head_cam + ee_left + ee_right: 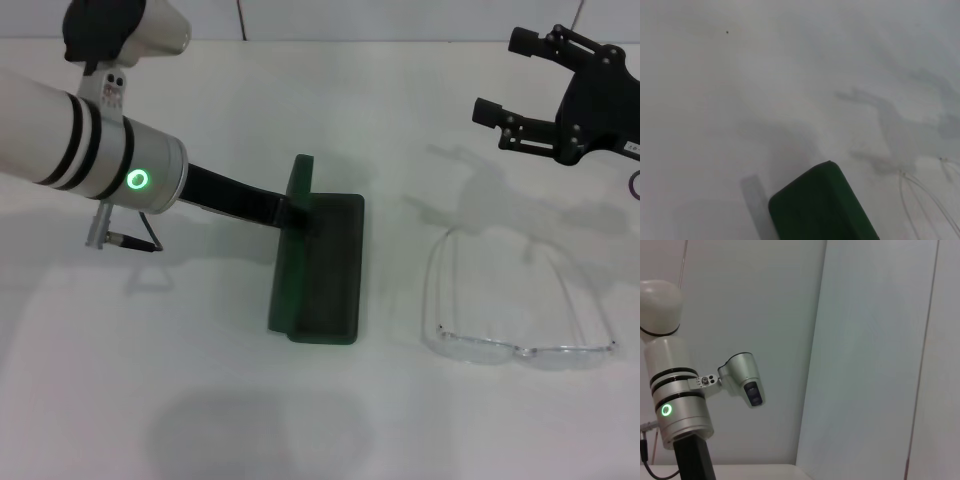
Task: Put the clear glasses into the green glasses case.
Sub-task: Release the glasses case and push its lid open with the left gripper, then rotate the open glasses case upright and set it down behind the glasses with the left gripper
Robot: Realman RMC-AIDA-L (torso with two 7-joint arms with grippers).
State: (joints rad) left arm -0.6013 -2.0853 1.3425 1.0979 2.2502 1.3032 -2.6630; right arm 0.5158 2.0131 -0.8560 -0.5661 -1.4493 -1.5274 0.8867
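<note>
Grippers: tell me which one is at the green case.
The left gripper, reaching to the green glasses case at its raised lid. The right gripper hangs apart, beyond the clear glasses.

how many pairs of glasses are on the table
1. The clear glasses lie on the white table, to the robot's right of the open green case, apart from it. The case's inside shows no second pair, and none shows elsewhere.

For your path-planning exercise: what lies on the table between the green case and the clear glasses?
Nothing: in the head view only bare white table separates the green glasses case from the clear glasses.
</note>
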